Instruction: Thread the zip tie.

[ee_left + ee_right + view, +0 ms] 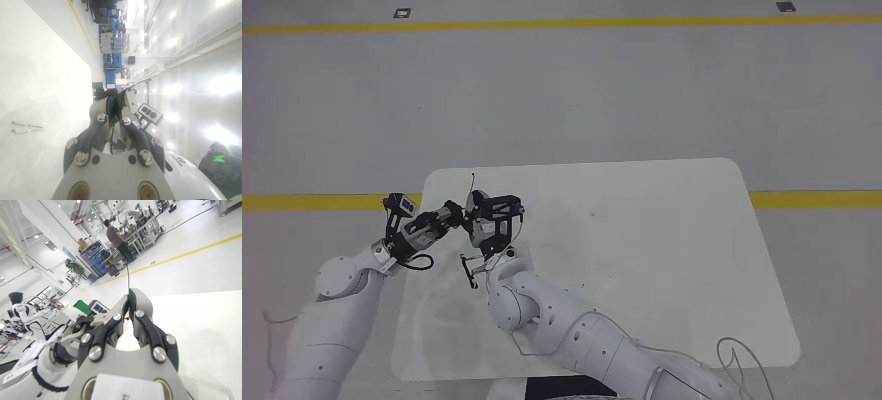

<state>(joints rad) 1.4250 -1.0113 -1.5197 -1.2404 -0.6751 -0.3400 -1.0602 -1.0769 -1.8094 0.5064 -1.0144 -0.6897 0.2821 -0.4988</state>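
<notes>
A thin black zip tie (128, 275) stands up from between the fingertips of my right gripper (129, 302), which is shut on it. In the top view the strip (472, 184) rises over the table's left rear part, where both grippers meet. My left gripper (113, 94) comes in from the left, tips against the right gripper's finger (130, 100), and is shut on a black part of the same zip tie. In the top view the left gripper (454, 213) sits just left of the right gripper (476, 207).
Two loose black zip ties (472, 270) lie on the white table (662, 260), just nearer the robot than the grippers and beside the right forearm; the left wrist view shows them (26, 127) too. The table's left edge is close to the left arm.
</notes>
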